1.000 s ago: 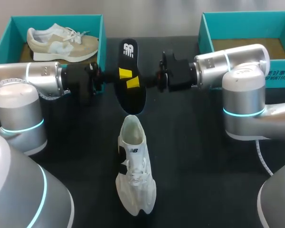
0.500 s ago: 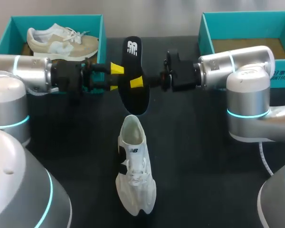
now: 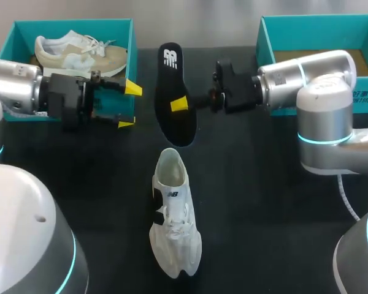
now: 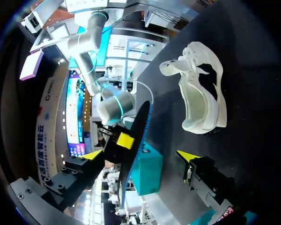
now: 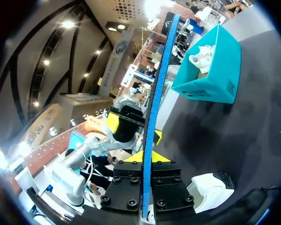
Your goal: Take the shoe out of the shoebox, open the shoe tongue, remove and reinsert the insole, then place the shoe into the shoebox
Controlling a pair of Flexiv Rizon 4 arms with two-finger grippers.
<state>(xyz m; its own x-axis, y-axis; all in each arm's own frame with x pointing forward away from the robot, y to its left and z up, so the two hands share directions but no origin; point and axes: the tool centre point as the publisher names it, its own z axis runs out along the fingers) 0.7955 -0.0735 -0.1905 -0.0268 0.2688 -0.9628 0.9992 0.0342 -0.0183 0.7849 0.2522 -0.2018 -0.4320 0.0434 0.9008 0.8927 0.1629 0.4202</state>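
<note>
Insole (image 3: 175, 92): black with a white logo at the far end, held above the table between the two boxes, past the shoe's heel.
Right gripper (image 3: 181, 104): clamped on the insole's middle.
Left gripper (image 3: 130, 106): fingers spread, holding nothing, near the insole.
Shoe (image 3: 175, 220): white, on the table's middle, toe toward the robot.
Left box (image 3: 73, 26): teal, holds a beige shoe (image 3: 80, 55).

exhibition hall, bright display screens (image 4: 78, 119)

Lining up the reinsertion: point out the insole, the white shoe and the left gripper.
insole (image 3: 171, 82): head view, midsection below its logo.
white shoe (image 3: 175, 223): head view, laced upper.
left gripper (image 3: 130, 106): head view, midway between its open yellow tips.
</note>
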